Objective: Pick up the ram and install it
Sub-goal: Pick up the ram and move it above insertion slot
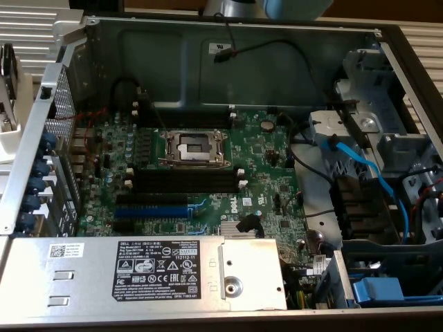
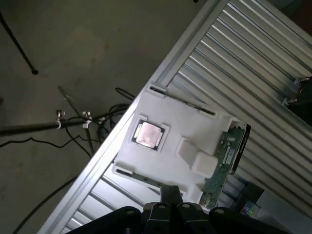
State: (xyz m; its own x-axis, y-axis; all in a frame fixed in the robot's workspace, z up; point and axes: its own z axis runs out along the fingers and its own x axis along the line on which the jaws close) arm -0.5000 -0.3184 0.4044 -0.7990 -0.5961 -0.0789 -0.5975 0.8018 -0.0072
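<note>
The ram [image 2: 222, 168], a narrow green board with black chips, stands on edge in a slot at the side of a white holder [image 2: 190, 122]. My gripper [image 2: 170, 192] hangs above the holder's near edge, a short way from the ram. Its dark fingers are shut together with nothing between them. The open computer case shows the green motherboard [image 1: 256, 159], with long black memory slots [image 1: 183, 181] lying below the processor socket [image 1: 194, 146].
A square processor chip [image 2: 147, 134] sits in the holder, which rests on a ribbed metal table [image 2: 263, 73]. Cables and a stand lie on the floor [image 2: 63, 122]. A blue slot [image 1: 149, 211], a power supply [image 1: 138, 270] and blue cables [image 1: 367, 173] crowd the case.
</note>
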